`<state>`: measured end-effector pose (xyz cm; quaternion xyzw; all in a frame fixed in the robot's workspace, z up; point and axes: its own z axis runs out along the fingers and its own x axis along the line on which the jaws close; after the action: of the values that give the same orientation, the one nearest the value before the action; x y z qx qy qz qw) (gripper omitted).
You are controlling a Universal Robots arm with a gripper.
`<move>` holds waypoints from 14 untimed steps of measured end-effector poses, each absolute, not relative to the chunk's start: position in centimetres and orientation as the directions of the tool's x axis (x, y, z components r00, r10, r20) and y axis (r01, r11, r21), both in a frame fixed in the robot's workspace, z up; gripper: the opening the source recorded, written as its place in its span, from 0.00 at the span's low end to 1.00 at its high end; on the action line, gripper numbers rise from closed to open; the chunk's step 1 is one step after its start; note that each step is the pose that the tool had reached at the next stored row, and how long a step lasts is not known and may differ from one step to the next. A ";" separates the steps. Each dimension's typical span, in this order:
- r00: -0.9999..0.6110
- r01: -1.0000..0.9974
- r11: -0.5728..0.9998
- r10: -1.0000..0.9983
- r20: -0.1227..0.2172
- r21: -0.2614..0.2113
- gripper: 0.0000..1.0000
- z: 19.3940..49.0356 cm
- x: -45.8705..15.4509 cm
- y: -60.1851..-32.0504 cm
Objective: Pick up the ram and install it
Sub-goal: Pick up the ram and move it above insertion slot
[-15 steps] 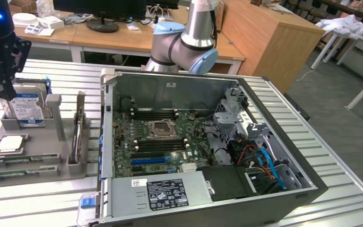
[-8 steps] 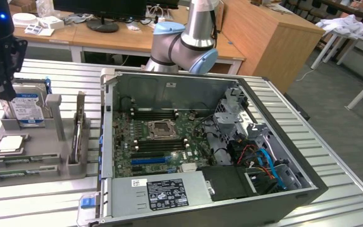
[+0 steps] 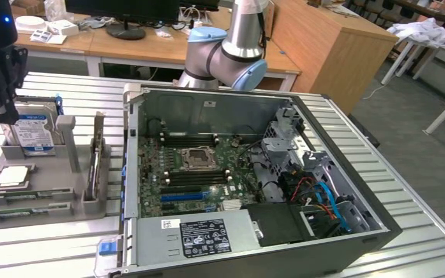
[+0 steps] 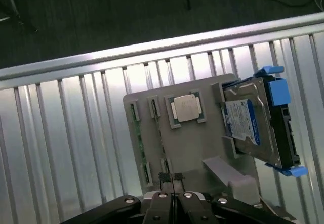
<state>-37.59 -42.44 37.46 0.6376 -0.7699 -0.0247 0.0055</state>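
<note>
Evidently the picking step is in hand: the gripper (image 4: pixel 172 181), pressed together and empty, hangs over the left tray (image 3: pixel 53 194) where the ram (image 3: pixel 18 199) lies in a near slot; grasping needs it spread.

Behind the ribbed metal desk (image 3: pixel 44 243) stand a wooden desk (image 3: pixel 130 49) and a wooden cabinet (image 3: pixel 323 52); grey floor (image 3: pixel 408 116) lies beside it.
</note>
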 end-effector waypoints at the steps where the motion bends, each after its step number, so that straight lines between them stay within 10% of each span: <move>1: -0.169 -0.985 0.167 -0.985 -0.023 0.045 0.11 37.4 -37.6 -42.4; 14: -0.081 -0.996 0.079 -0.996 -0.023 0.045 0.11 37.4 -37.6 -42.4</move>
<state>-37.59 -42.44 37.38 0.6780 -0.7346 -0.0244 0.0067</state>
